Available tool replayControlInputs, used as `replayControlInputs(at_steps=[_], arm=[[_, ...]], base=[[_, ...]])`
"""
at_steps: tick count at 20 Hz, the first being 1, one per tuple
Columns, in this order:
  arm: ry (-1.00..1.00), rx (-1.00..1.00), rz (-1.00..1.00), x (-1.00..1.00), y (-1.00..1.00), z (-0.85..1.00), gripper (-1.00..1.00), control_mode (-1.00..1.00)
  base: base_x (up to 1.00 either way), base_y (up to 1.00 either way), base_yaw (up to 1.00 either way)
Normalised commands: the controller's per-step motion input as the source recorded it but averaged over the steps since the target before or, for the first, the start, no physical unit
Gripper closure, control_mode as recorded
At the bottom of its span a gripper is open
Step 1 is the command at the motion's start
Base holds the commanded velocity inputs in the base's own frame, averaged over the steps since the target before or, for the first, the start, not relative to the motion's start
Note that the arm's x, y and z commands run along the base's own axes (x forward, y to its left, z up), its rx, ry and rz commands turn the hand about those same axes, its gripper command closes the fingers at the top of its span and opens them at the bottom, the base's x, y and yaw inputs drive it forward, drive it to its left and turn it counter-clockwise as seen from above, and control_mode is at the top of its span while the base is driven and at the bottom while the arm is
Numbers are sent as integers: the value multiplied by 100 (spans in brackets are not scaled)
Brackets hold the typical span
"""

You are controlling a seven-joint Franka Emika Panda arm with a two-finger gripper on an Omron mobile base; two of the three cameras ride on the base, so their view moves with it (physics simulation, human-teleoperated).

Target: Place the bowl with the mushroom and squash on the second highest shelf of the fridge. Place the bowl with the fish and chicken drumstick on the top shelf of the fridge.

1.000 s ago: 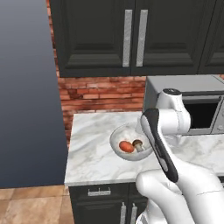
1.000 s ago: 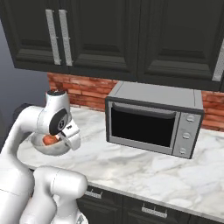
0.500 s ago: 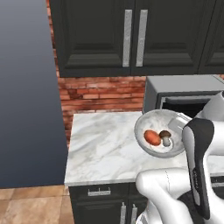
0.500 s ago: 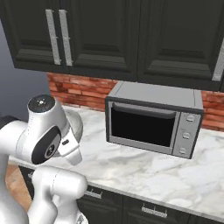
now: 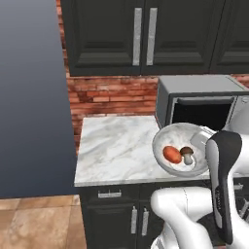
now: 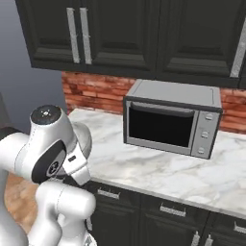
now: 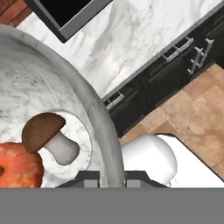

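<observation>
The fingers (image 7: 89, 178) were clamped on the rim of the bowl (image 5: 181, 149), one dark tip on each side of the wall at the bottom of the hand view, the gripper (image 7: 109, 178) closed tight on that edge. The rim passed straight between the two tips; the bowl's hollow spread away from them to one side.

Compared with one second earlier, the bowl had left its place on the marble counter (image 5: 119, 148) near the brick wall (image 5: 112, 95) and was held in the air in front of the microwave (image 5: 202, 99), over the counter's front edge. Half a second earlier it was already lifted; since then it had barely moved in the left base view. The arm had swung with it. In the right base view, the white arm stood left of the microwave (image 6: 173, 117), with a grey curve of the bowl (image 6: 85, 139) showing behind its joint.

Inside the bowl lay the mushroom (image 5: 186, 154), brown cap and pale stem, touching or just beside the orange squash (image 5: 171, 154). In the hand view the mushroom (image 7: 48, 135) lay near the fingers on the inner side of the rim, with the squash (image 7: 19, 164) beside it. The microwave's door appeared closed. The dark cabinets (image 5: 146, 36) hung above the microwave.
</observation>
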Motion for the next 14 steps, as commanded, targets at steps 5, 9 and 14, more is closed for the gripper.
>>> replayControlInputs(at_steps=[5, 9, 14], arm=[[0, 0, 0, 0, 0, 0, 100, 100], [0, 0, 0, 0, 0, 0, 100, 100], [0, 0, 0, 0, 0, 0, 100, 100]], base=[[-100, -2, 2], [-100, -48, -21], [-52, -33, -69]])
